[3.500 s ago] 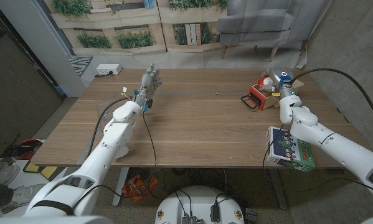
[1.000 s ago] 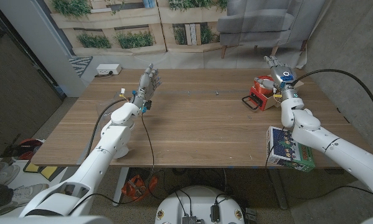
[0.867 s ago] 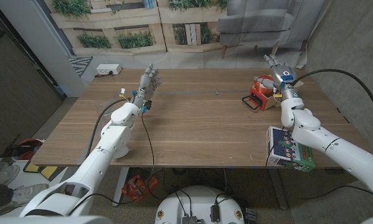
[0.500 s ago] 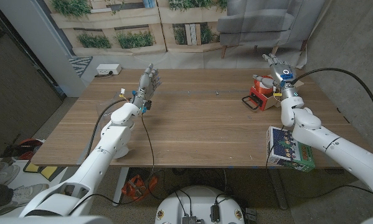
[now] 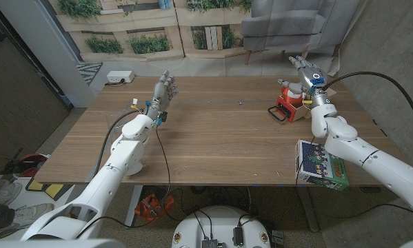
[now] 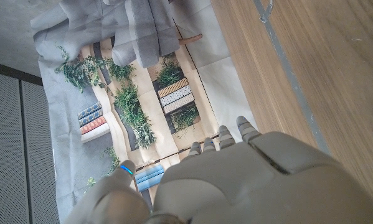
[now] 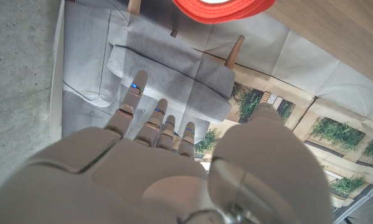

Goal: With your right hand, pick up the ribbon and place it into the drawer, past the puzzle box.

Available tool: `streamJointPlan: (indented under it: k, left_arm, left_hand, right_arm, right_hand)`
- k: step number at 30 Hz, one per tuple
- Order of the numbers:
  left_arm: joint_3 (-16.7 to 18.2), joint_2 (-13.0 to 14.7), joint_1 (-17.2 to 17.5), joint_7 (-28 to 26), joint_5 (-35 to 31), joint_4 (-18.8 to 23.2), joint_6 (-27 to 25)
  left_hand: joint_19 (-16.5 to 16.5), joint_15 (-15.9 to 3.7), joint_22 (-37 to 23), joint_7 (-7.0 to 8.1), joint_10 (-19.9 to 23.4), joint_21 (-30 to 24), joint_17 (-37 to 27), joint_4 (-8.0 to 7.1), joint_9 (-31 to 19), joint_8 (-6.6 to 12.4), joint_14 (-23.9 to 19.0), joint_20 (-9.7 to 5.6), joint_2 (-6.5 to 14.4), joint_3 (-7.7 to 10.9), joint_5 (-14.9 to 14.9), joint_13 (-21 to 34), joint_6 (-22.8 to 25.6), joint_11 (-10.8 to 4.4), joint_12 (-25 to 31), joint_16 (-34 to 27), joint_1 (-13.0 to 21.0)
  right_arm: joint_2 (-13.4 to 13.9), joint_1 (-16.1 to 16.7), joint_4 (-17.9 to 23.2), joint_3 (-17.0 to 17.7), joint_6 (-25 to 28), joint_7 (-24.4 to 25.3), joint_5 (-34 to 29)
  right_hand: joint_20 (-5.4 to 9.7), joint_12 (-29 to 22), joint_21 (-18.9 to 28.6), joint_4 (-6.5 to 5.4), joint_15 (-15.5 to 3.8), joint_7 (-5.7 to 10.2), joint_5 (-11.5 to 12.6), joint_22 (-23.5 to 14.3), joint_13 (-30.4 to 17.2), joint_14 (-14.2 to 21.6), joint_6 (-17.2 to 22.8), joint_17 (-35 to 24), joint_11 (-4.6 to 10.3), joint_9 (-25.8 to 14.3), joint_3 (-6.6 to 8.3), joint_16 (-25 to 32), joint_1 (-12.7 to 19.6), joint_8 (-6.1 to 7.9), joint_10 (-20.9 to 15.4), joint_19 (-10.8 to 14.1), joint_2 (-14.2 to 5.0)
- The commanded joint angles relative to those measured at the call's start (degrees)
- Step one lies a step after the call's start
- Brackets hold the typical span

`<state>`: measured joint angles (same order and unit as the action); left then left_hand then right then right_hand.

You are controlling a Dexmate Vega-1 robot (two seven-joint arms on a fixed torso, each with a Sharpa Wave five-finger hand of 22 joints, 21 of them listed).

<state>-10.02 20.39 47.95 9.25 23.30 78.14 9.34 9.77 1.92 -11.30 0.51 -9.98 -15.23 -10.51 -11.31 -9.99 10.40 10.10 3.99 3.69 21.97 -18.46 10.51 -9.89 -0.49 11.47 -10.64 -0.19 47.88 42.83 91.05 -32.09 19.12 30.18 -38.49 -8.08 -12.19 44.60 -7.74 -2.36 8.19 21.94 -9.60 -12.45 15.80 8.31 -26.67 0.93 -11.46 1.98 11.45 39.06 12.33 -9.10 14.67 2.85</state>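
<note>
The red ribbon roll [image 5: 289, 89] lies in the small red drawer [image 5: 285, 107] at the table's far right, and shows as a red curve [image 7: 223, 7] in the right wrist view. My right hand [image 5: 299, 65] hovers above and just beyond the drawer, fingers spread, holding nothing; its back [image 7: 155, 168] faces the wrist camera. The puzzle box [image 5: 321, 165], green with cartoon figures, sits at the near right edge beside my right forearm. My left hand [image 5: 166, 86] stands raised over the far left of the table, fingers up and empty [image 6: 236, 180].
A white box lies on the table's far left corner. A grey sofa [image 5: 292, 24] stands behind the table. A tiny speck [image 5: 241, 103] lies on the wood left of the drawer. Black cables trail along both arms.
My right hand has risen from down over the drawer and moved a little farther away, fingers opening out. The ribbon stays in the drawer. The left arm has moved a little.
</note>
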Motion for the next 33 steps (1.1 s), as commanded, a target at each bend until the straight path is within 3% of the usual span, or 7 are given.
streamJointPlan:
  k: [1,16,33]
  left_arm:
    - [0.11,0.61,0.73,-0.06,0.37,1.15,-0.29]
    - [0.44,2.14,1.95,0.45,1.00,2.81,-1.34]
    - [0.48,4.35,3.01,1.85,1.60,5.23,-1.94]
  left_hand:
    - [1.82,0.12,-0.22,0.30,-8.82,0.30,-0.11,0.07,-0.26,0.23,9.66,0.20,6.83,0.26,-0.27,0.21,-5.88,0.02,0.18,-0.18,0.19]
    - [1.82,0.16,-0.22,0.38,-8.81,0.35,-0.11,0.08,-0.26,0.22,9.68,0.21,6.79,0.26,-0.25,0.21,-5.89,0.01,0.19,-0.17,0.18]
    - [1.87,0.14,-0.22,0.42,-8.79,0.41,-0.11,0.08,-0.26,0.22,9.69,0.24,6.79,0.26,-0.25,0.20,-5.90,0.07,0.20,-0.18,0.17]
  right_arm:
    - [0.54,0.72,1.98,1.07,-1.71,0.10,0.15]
    - [1.12,0.71,3.12,1.96,-2.77,-1.16,-0.04]
    - [3.14,2.30,7.36,3.89,-2.58,-3.29,-0.73]
  right_hand:
    - [0.05,-0.51,-0.34,-0.34,-0.10,0.06,0.50,-0.14,-0.04,0.36,0.70,0.06,-0.06,-0.08,-0.33,0.29,-0.69,0.45,-0.81,0.12,0.05]
    - [0.65,-0.72,-1.02,-1.07,0.10,-0.58,0.43,-0.15,0.08,1.30,2.09,0.71,-0.62,-0.06,-0.94,0.85,-2.87,0.72,-2.37,0.94,-0.75]
    - [1.62,-0.66,-1.32,-0.94,-0.36,-0.85,0.47,-0.14,0.17,2.24,2.74,1.45,-1.17,-0.01,-1.11,1.19,-3.56,0.69,-3.13,2.46,-1.31]
